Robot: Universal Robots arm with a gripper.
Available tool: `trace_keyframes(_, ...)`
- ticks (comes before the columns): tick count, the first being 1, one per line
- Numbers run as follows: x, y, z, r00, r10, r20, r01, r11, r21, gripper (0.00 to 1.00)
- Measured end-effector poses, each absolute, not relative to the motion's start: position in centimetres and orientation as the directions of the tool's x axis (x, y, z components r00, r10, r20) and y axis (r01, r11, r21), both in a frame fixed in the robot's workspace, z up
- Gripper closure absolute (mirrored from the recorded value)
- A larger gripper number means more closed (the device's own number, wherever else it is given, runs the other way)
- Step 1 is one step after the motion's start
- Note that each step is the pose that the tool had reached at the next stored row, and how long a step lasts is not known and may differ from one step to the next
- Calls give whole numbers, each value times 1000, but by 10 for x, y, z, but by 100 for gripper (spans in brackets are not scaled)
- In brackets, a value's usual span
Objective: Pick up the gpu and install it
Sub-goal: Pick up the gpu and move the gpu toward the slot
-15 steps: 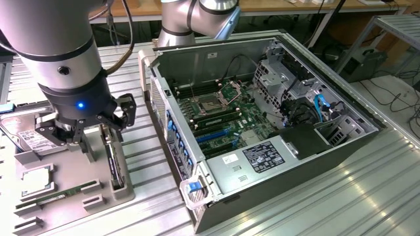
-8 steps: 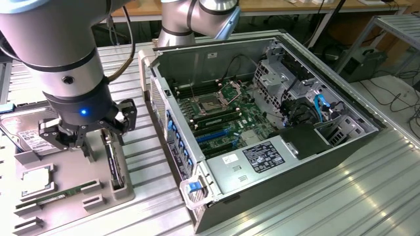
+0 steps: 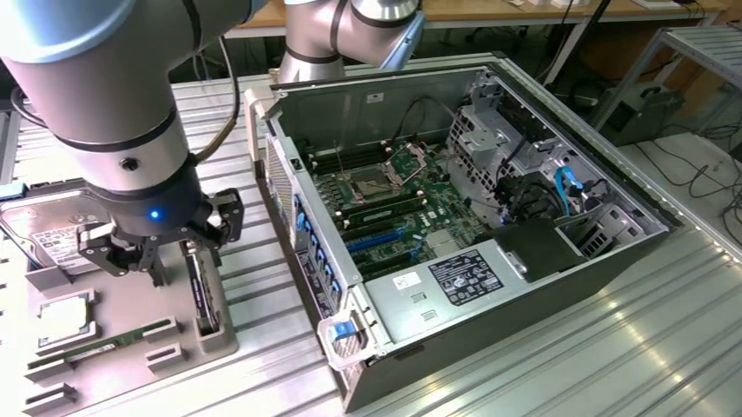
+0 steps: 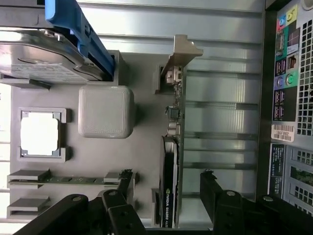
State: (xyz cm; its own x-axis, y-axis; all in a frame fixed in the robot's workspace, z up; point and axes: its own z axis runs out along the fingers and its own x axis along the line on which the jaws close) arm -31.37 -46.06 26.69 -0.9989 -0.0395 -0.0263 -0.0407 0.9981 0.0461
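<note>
On the matte grey moulded tray (image 3: 128,304) at the exterior view's left, the gpu (image 3: 207,295) is seen standing on its long edge in a narrow slot. From the wrist view, the gpu (image 4: 169,161) is shown edge-on: a thin dark card with a glossy black shroud, ended by a pale bent metal bracket (image 4: 182,51).

The gripper (image 3: 156,261) is held just above the tray with its black angular fingers (image 4: 122,196) spread wide, one on each side of the card and clear of it; nothing is gripped.

A silver hard drive (image 4: 39,58), a square pale processor (image 4: 40,133) and a narrow green memory stick (image 4: 68,178) are seated in other recesses. Beside the tray, an opened computer case (image 3: 383,95) is laid on the ribbed metal table (image 3: 603,347).
</note>
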Motion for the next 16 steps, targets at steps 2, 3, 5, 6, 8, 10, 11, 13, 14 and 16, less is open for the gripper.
trace_keyframes(2, -314, -461, 260, -999, -35, -26, -37, 998, 46, 34)
trace_keyframes(3, -314, -461, 254, -999, -34, -26, -35, 998, 46, 34)
trace_keyframes(5, -314, -461, 249, -999, -33, -26, -34, 998, 46, 34)
trace_keyframes(6, -314, -461, 247, -999, -33, -26, -34, 998, 46, 34)
trace_keyframes(8, -314, -461, 244, -999, -33, -26, -34, 998, 46, 34)
trace_keyframes(10, -314, -461, 240, -999, -33, -26, -34, 998, 46, 34)
trace_keyframes(11, -314, -461, 238, -999, -33, -26, -34, 998, 46, 34)
trace_keyframes(13, -314, -461, 234, -999, -33, -26, -34, 998, 46, 34)
trace_keyframes(14, -314, -461, 233, -999, -33, -26, -34, 998, 46, 34)
trace_keyframes(16, -314, -461, 229, -999, -32, -26, -34, 998, 46, 34)
